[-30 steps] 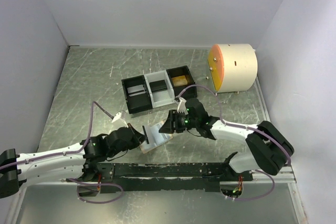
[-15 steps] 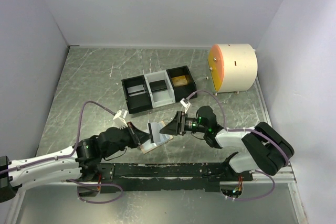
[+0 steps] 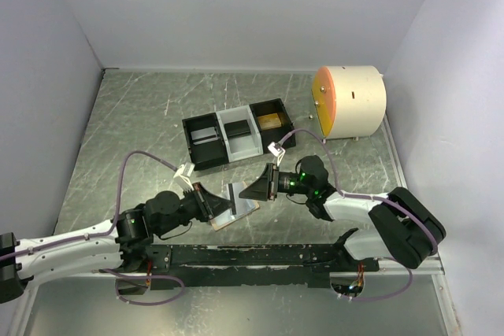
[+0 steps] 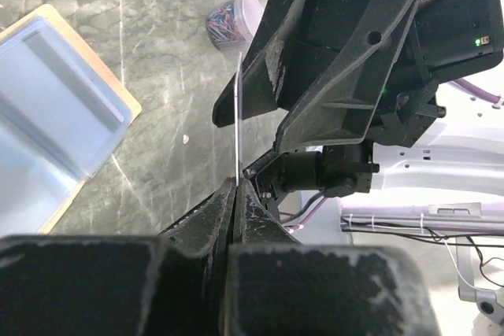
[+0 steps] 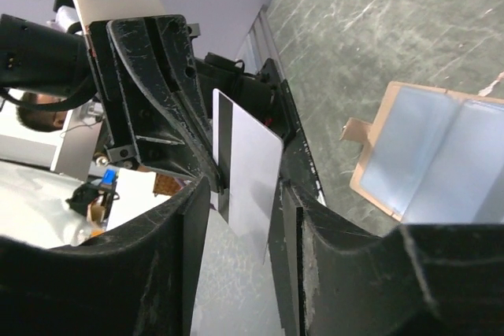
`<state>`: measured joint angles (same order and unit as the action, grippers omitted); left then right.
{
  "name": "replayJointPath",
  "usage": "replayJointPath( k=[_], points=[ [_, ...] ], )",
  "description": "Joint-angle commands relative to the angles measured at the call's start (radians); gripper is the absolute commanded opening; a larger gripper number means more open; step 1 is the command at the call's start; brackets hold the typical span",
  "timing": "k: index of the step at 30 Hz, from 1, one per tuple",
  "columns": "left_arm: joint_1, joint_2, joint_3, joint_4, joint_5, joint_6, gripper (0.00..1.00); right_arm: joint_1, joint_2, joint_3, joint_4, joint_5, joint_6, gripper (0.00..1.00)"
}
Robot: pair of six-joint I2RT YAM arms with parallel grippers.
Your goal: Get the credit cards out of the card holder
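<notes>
The left arm (image 3: 71, 243) and right arm (image 3: 354, 201) stretch low toward each other near the table's (image 3: 142, 116) near edge. The left gripper (image 4: 236, 188) clamps a silver-grey card (image 5: 248, 163); the right gripper (image 5: 240, 190) faces it, jaws half apart flanking that card, contact unclear.

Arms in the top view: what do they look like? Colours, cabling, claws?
Left arm and right arm: white links, black joints, green lights on the right one. A lilac cable loops off each. Left claw and right claw: black, angular, scuffed.
</notes>
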<state>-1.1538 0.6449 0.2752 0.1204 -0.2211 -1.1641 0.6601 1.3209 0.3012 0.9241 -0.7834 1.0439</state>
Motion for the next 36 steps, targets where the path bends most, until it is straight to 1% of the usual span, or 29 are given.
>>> replayJointPath(
  k=[1, 7, 12, 15, 20, 22, 27, 29, 30, 36],
  points=[
    [-0.004, 0.014, -0.016, 0.127, 0.041, 0.024, 0.07, -0.005, -0.008, 0.013, 0.081, -0.056, 0.036, 0.41],
    [-0.004, 0.019, -0.033, 0.195, 0.046, 0.033, 0.07, -0.005, -0.016, 0.009, 0.098, -0.089, 0.027, 0.37],
    [-0.004, -0.001, -0.048, 0.197, 0.039, 0.025, 0.07, -0.004, -0.046, -0.006, 0.074, -0.082, 0.012, 0.34],
    [-0.004, -0.010, -0.058, 0.198, 0.039, 0.023, 0.07, -0.005, -0.055, -0.009, 0.079, -0.084, 0.014, 0.26],
    [-0.005, -0.021, -0.076, 0.221, 0.039, 0.021, 0.07, -0.004, -0.043, 0.003, 0.133, -0.133, 0.039, 0.22],
    [-0.004, -0.022, -0.076, 0.223, 0.037, 0.023, 0.07, -0.005, -0.040, 0.007, 0.155, -0.146, 0.048, 0.17],
    [-0.005, -0.027, -0.080, 0.228, 0.037, 0.025, 0.07, -0.005, -0.046, 0.013, 0.145, -0.147, 0.047, 0.07],
    [-0.005, -0.031, -0.086, 0.240, 0.040, 0.035, 0.07, -0.005, -0.048, 0.019, 0.121, -0.146, 0.040, 0.02],
    [-0.004, -0.032, -0.089, 0.246, 0.044, 0.039, 0.08, -0.005, -0.049, 0.025, 0.106, -0.145, 0.035, 0.00],
    [-0.004, -0.051, -0.086, 0.202, 0.039, 0.039, 0.31, -0.004, -0.092, 0.046, 0.000, -0.104, -0.028, 0.00]
  ],
)
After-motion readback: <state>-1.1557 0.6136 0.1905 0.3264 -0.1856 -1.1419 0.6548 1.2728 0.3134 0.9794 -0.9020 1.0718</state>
